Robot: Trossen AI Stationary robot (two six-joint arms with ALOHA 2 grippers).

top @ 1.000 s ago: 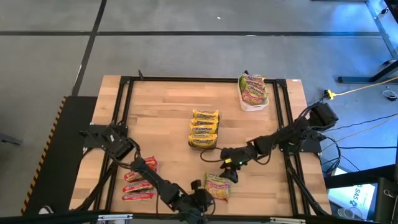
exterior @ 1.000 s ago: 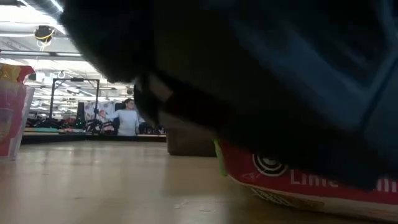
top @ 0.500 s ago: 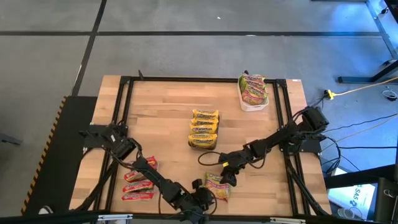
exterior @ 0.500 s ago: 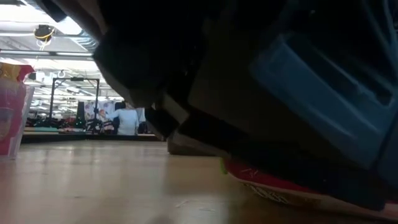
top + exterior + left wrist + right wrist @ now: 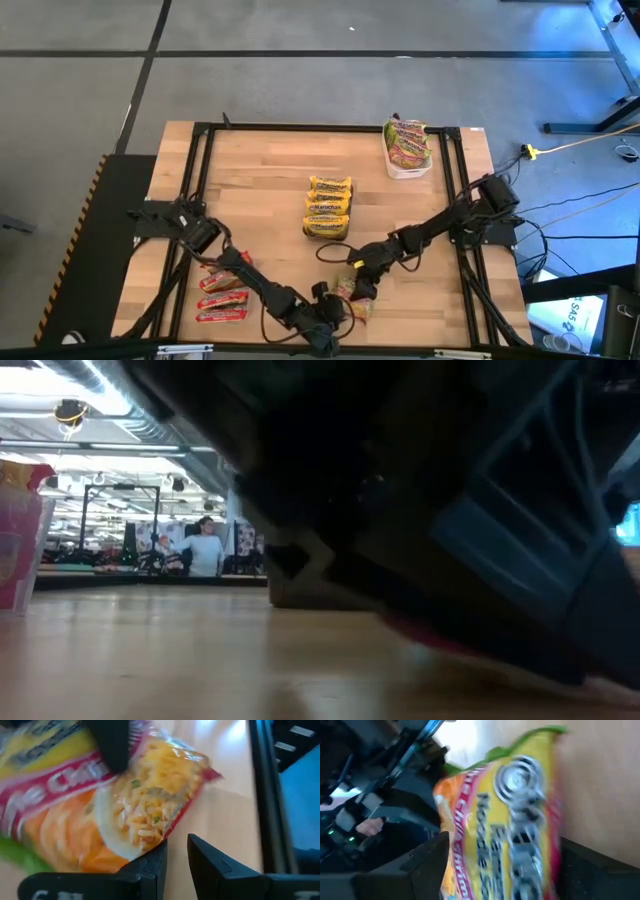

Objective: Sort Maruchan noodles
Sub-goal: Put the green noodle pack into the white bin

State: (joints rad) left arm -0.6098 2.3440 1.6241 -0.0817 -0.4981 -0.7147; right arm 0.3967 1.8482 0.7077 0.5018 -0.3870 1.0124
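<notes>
Maruchan noodles lie in sorted groups on the wooden table (image 5: 270, 180): a stack of yellow-orange packets (image 5: 328, 207) near the middle, green-and-pink ones in a white tray (image 5: 408, 168) at the far right corner, red packets (image 5: 222, 297) near the left front edge. One green-and-pink lime chili packet (image 5: 352, 298) lies flat near the front edge, between both arms. The right gripper (image 5: 357, 284) sits over its middle with the fingers (image 5: 427, 865) spread wide to either side of the packet, not pinching it. The left gripper (image 5: 322, 318) is just beside its near edge, fingers (image 5: 150, 867) drawn close together with only a slim gap; whether the packet's seam is caught between them I cannot tell. Such a packet looks light, its crinkly film slippery, and the dry noodle block inside is probably brittle. A pinch across the short sides or on a sealed end flap would suit it better than squeezing hard.
</notes>
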